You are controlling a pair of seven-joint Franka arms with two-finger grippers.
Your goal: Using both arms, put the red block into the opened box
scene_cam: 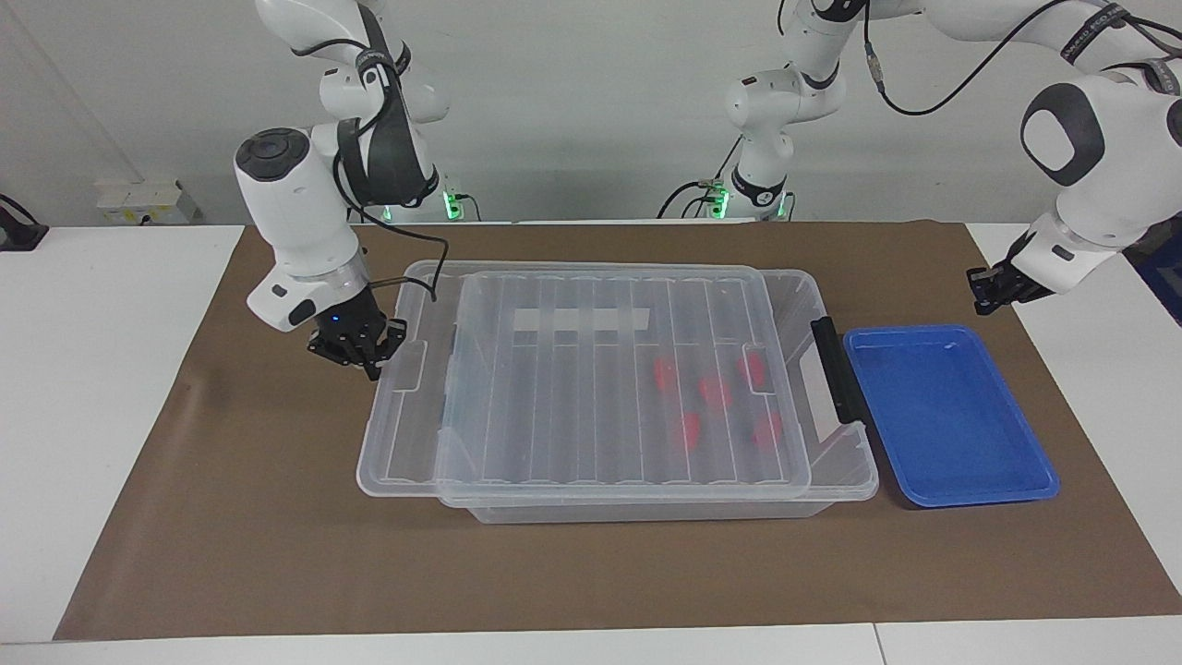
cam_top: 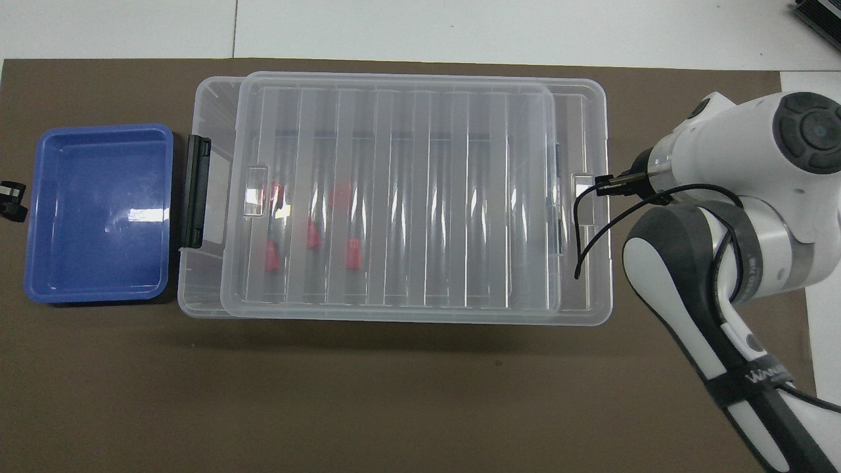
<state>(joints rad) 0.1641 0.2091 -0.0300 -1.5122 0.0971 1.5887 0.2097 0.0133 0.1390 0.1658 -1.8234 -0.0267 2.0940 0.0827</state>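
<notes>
The clear box (scene_cam: pixel 646 511) (cam_top: pixel 209 105) lies lengthwise across the brown mat. Its ribbed lid (scene_cam: pixel 591 397) (cam_top: pixel 394 197) rests on top and covers nearly all of it, overhanging at the right arm's end. Several red blocks (scene_cam: pixel 713 390) (cam_top: pixel 312 233) lie inside and show through the lid. My right gripper (scene_cam: pixel 362 356) (cam_top: pixel 608 183) is low at the lid's end tab, shut on the rim there. At the left arm's end, my left gripper (scene_cam: pixel 990 288) (cam_top: pixel 10 200) hangs shut and empty, just off the blue tray's edge.
An empty blue tray (scene_cam: pixel 951 416) (cam_top: pixel 98 210) sits against the box's end that carries the black clip handle (scene_cam: pixel 836 369) (cam_top: pixel 195 192). The right arm's white forearm (cam_top: pixel 716 263) stretches over the mat beside the box.
</notes>
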